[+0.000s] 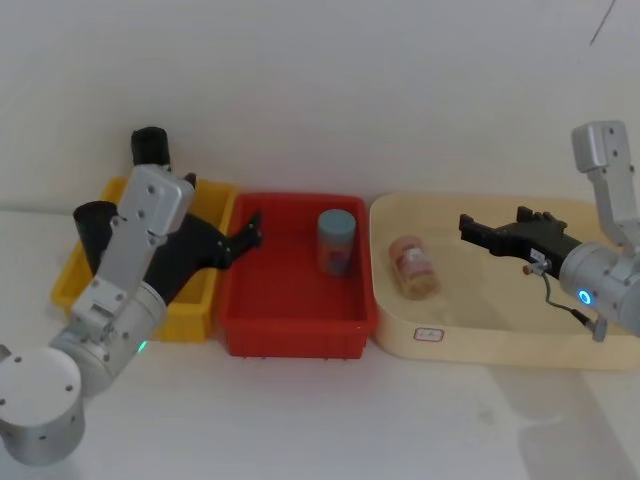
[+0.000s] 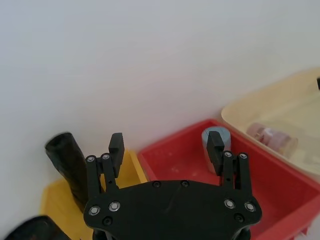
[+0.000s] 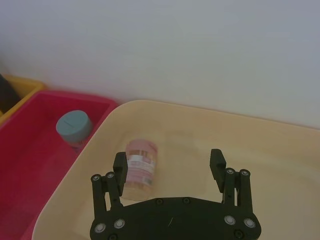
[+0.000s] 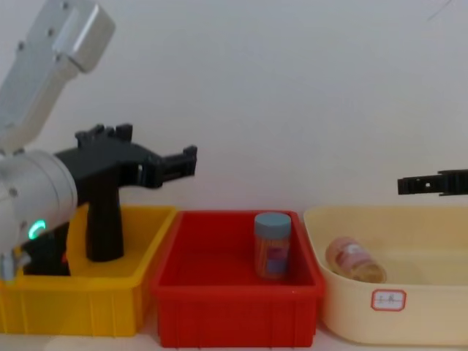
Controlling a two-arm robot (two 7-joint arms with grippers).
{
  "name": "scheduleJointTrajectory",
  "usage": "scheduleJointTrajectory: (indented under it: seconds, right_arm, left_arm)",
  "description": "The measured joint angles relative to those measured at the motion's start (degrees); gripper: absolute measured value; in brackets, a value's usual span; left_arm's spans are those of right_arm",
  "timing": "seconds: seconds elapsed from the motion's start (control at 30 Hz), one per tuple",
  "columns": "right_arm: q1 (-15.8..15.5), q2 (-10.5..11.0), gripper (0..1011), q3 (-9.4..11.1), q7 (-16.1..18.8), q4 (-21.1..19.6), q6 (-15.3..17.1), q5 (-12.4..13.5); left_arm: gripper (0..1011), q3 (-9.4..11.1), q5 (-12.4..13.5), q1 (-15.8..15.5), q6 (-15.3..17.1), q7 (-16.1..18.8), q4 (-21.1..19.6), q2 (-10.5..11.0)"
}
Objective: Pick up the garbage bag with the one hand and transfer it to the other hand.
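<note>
Two black rolls stand in the yellow bin. The garbage bag is the left one; a small red spot shows at its side behind my arm, and its top shows in the left wrist view. My left gripper, on the green-lit arm, hangs open and empty over the bin's right wall, to the right of both rolls. My right gripper, on the blue-lit arm, hovers open and empty above the cream tub.
The plain black roll stands at the yellow bin's back. A red bin in the middle holds an upright blue-lidded jar. The cream tub on the right holds a jar lying on its side. A wall lies close behind.
</note>
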Motion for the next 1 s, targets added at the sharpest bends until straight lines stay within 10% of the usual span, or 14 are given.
scheduleJointTrajectory:
  seconds: [0.43, 1.0]
  right_arm:
    - [0.4, -0.1, 1004, -0.2, 0.4, 0.9, 0.1, 0.1]
    - [0.6, -0.2, 1004, -0.3, 0.5, 1.3, 0.1, 0.1]
  left_arm:
    - [1001, -5.7, -2.9, 0.9, 7.3, -1.2, -9.0, 4.2]
    - [1000, -20.8, -12.2, 13.3, 17.2, -5.6, -19.0, 11.7]
